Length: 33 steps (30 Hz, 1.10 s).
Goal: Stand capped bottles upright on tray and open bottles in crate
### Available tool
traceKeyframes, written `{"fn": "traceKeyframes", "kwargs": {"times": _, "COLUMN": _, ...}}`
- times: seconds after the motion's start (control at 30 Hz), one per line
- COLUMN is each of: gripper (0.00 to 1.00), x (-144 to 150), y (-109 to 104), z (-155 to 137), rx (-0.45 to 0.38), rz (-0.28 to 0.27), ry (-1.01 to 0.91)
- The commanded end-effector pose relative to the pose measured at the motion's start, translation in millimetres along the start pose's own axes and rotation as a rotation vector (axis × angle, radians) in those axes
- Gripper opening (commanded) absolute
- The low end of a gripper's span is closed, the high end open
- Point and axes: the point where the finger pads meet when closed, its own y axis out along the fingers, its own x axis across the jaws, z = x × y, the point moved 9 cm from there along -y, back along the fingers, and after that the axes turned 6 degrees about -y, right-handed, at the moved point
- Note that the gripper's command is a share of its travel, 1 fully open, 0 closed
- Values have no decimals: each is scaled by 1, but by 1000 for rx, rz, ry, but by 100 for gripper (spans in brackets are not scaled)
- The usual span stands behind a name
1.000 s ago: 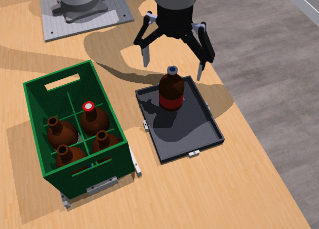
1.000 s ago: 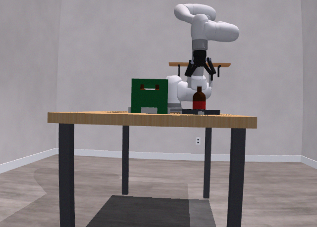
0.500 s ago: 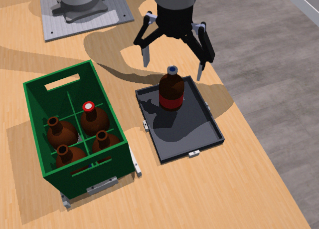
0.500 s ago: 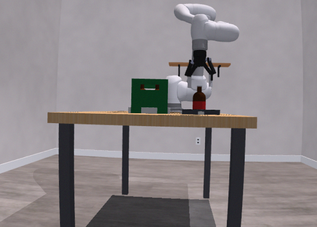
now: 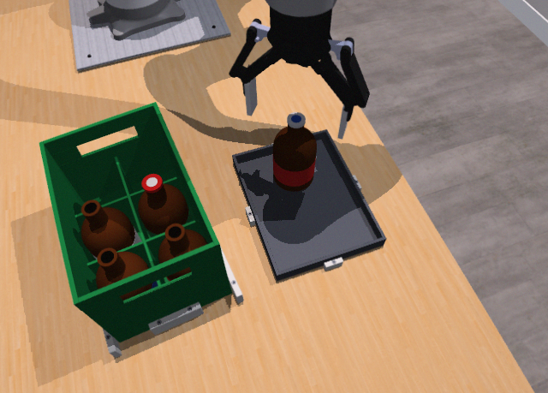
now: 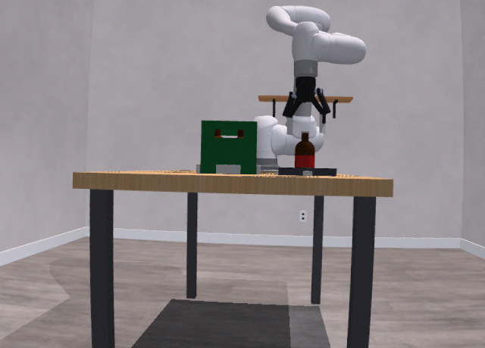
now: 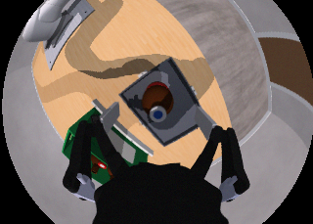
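Observation:
A brown bottle with a blue-grey cap and red label (image 5: 294, 157) stands upright at the far end of the dark tray (image 5: 308, 202). It also shows in the exterior view (image 6: 305, 153) and in the wrist view (image 7: 158, 106). My gripper (image 5: 296, 116) hangs above this bottle, fingers wide open and clear of it, holding nothing. The green crate (image 5: 128, 216) to the left holds a brown bottle with a red and white cap (image 5: 160, 203) upright in a far cell, and three open brown bottles (image 5: 104, 230) (image 5: 179, 245) (image 5: 118, 267) upright in other cells.
The arm's grey base plate (image 5: 141, 21) sits at the far left of the wooden table. The table's right edge runs close beside the tray. Small metal brackets hold the crate and tray. A wall shelf (image 6: 305, 98) hangs behind the arm.

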Motion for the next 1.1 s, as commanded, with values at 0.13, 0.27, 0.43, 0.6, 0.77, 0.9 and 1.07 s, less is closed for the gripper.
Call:
{"fn": "traceKeyframes", "kwargs": {"times": 0.13, "gripper": 100, "x": 0, "y": 0, "z": 0, "rx": 0, "rz": 0, "ry": 0}}
{"fn": "traceKeyframes", "kwargs": {"times": 0.27, "gripper": 100, "x": 0, "y": 0, "z": 0, "rx": 0, "rz": 0, "ry": 0}}
{"fn": "traceKeyframes", "kwargs": {"times": 0.43, "gripper": 100, "x": 0, "y": 0, "z": 0, "rx": 0, "rz": 0, "ry": 0}}
{"fn": "traceKeyframes", "kwargs": {"times": 0.6, "gripper": 100, "x": 0, "y": -13, "z": 0, "rx": -1, "rz": 1, "ry": 0}}
{"fn": "traceKeyframes", "kwargs": {"times": 0.77, "gripper": 100, "x": 0, "y": -30, "z": 0, "rx": -2, "rz": 3, "ry": 1}}
{"fn": "traceKeyframes", "kwargs": {"times": 0.9, "gripper": 100, "x": 1, "y": -43, "z": 0, "rx": -2, "rz": 4, "ry": 1}}
{"fn": "traceKeyframes", "kwargs": {"times": 1.07, "gripper": 100, "x": 1, "y": -43, "z": 0, "rx": 2, "rz": 2, "ry": -1}}
